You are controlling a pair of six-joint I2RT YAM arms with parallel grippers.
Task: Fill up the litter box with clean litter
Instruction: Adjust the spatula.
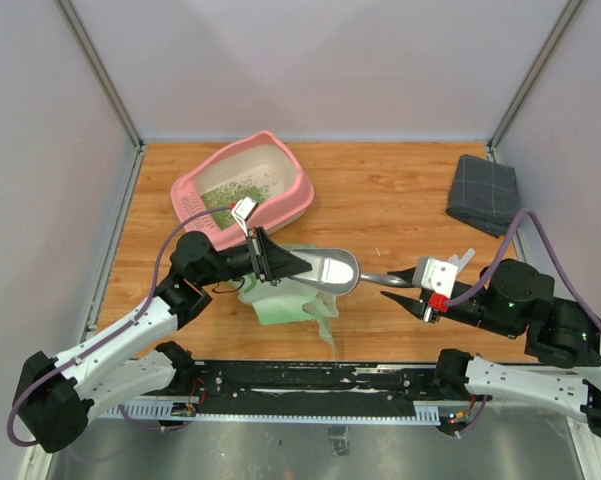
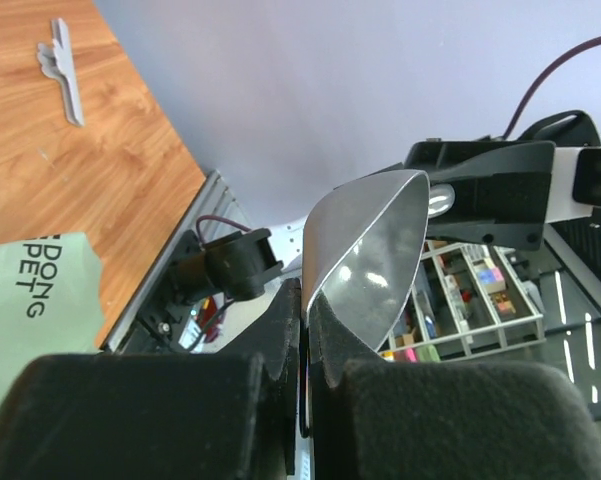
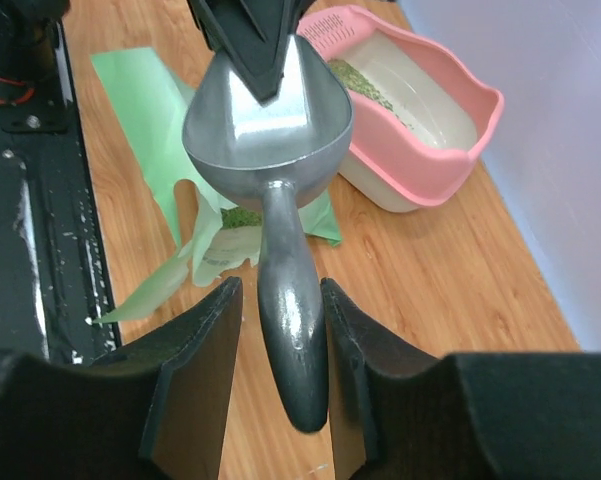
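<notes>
Beneath the left gripper (image 1: 305, 268), clamped on the scoop (image 1: 335, 270) bowl, lies a green bag (image 1: 280, 302). The right gripper (image 1: 398, 288) straddles the scoop handle, grip unclear. Beyond the left gripper, the litter box (image 1: 298, 190) holds clean litter (image 1: 230, 192). Wooden table (image 1: 390, 200), pale walls (image 1: 330, 60).

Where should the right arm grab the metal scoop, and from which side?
Its handle, coming from the free end. It is narrow and fits between the open right gripper fingers, and the left gripper pinches the bowl rim opposite.
</notes>
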